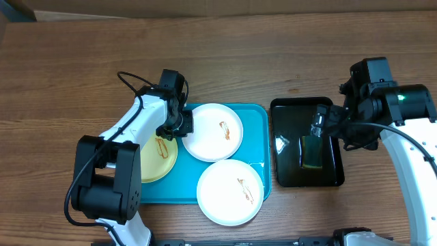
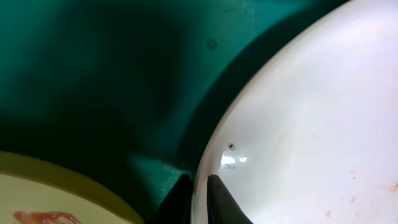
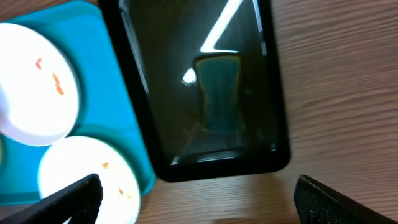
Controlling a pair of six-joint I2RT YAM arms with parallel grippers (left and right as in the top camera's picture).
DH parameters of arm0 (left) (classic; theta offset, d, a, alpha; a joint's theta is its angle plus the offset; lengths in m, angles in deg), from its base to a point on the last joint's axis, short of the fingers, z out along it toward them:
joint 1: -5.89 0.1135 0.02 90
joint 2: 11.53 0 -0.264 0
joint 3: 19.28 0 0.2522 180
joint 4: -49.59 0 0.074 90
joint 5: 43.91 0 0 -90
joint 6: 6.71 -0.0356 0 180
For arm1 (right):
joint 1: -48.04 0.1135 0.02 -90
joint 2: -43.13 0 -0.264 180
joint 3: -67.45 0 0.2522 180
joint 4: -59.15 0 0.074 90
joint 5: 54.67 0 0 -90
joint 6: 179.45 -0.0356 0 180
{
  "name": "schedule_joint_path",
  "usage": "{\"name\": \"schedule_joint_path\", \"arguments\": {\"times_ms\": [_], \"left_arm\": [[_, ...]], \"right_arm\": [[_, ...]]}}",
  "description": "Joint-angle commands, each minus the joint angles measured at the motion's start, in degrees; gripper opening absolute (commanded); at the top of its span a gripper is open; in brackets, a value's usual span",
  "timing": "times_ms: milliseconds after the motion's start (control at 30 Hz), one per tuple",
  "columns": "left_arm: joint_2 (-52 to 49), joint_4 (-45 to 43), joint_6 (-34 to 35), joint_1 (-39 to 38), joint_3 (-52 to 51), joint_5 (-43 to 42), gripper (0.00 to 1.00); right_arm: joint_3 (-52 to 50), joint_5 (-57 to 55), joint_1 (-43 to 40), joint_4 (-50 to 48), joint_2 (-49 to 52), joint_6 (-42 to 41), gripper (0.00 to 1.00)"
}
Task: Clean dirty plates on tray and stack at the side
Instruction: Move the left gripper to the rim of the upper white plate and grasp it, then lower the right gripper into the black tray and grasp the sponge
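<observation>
Pinching upper white plate (image 1: 213, 132) rim (left edge): left claw (image 2: 199, 180).

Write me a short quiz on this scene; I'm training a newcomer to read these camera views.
1. Short answer: what lies in the narrow glossy black plastic tray by the open right gripper?
2. True or false: all three round flat plates on the large turquoise plastic tray carry orange-brown smears.
3. The left gripper pinches: A) the upper white plate's rim; B) the black tray's rim; C) the turquoise tray's rim.
Key: 1 a green rectangular sponge; 2 true; 3 A.
</observation>
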Motion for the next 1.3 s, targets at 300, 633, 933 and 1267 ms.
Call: {"name": "schedule_joint_path", "arguments": {"times_ms": [300, 633, 933, 1267], "left_arm": [[-0.5, -3.0, 0.7, -0.4, -2.6, -0.7, 0.11], [-0.5, -3.1, 0.7, -1.1, -2.7, -0.6, 0.05], [-0.5, -3.2, 0.7, -1.1, -2.7, -0.5, 0.04], [-0.5, -3.2, 0.7, -1.1, -2.7, -0.4, 0.04]], "right_arm": [[1.0, -3.5, -0.2, -0.2, -0.7, 2.0, 1.0], [1.0, 1.7, -0.2, -3.7, -0.7, 1.2, 1.0], [-7.6, -2.8, 0.3, -7.3, -0.6, -10.1, 1.0], [-20.9, -4.1, 0.3, -15.8, -0.6, -10.3, 1.0]]}}
